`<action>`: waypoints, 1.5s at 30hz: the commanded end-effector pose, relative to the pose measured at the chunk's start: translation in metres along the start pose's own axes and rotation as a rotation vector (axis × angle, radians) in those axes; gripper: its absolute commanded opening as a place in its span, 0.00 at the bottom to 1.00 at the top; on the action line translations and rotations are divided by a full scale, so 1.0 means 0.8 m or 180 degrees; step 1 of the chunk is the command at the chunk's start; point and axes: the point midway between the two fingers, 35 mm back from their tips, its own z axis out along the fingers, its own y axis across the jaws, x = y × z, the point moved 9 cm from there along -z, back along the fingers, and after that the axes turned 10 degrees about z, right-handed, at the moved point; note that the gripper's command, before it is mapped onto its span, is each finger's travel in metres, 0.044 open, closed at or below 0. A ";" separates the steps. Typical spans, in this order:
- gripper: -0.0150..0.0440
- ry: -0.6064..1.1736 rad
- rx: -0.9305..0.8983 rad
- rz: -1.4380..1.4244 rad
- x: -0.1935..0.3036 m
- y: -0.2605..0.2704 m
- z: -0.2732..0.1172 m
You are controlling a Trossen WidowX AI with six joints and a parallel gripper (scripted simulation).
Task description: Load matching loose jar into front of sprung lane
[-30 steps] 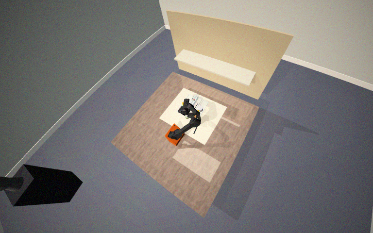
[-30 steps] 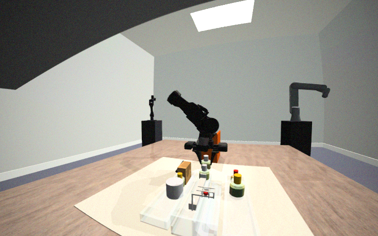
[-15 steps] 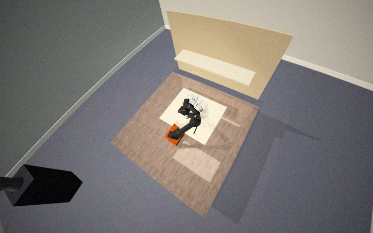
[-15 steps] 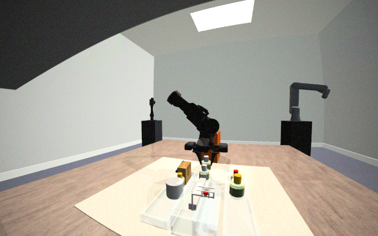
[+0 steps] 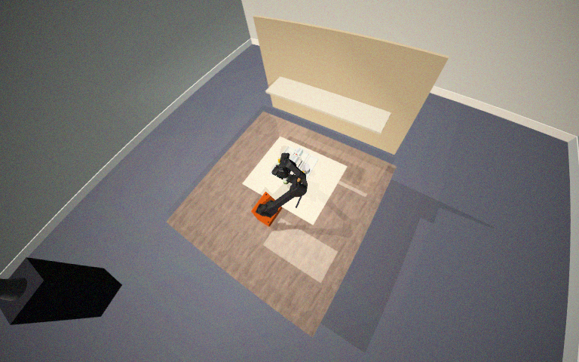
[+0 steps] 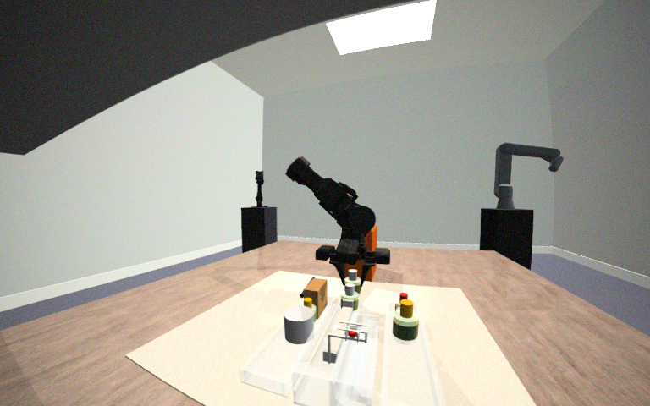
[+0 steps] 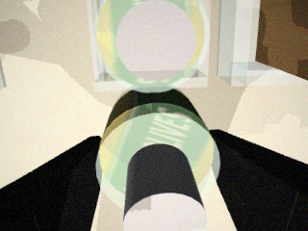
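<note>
Just ahead of pincer (image 7: 157,173), clamped on loose jar (image 7: 161,154), lane jar (image 7: 153,35) blocks lane mouth; brown box (image 6: 316,291) nearby.

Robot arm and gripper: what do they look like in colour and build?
The arm is matte black with chunky, rounded links, on an orange base. The gripper has a wide black crossbar and thin black fingers. No cables or markings are discernible.

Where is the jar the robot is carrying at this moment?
In the exterior view the held jar sits in the end effector, just above the mat, directly before the middle lane's front, beside the matching jar.
</note>
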 end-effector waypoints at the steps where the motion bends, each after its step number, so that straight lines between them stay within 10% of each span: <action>1: 0.25 -0.0013 0.0007 -0.0003 -0.004 0.002 0.000; 45: 0.25 -0.0015 0.0007 -0.0001 -0.023 0.005 0.000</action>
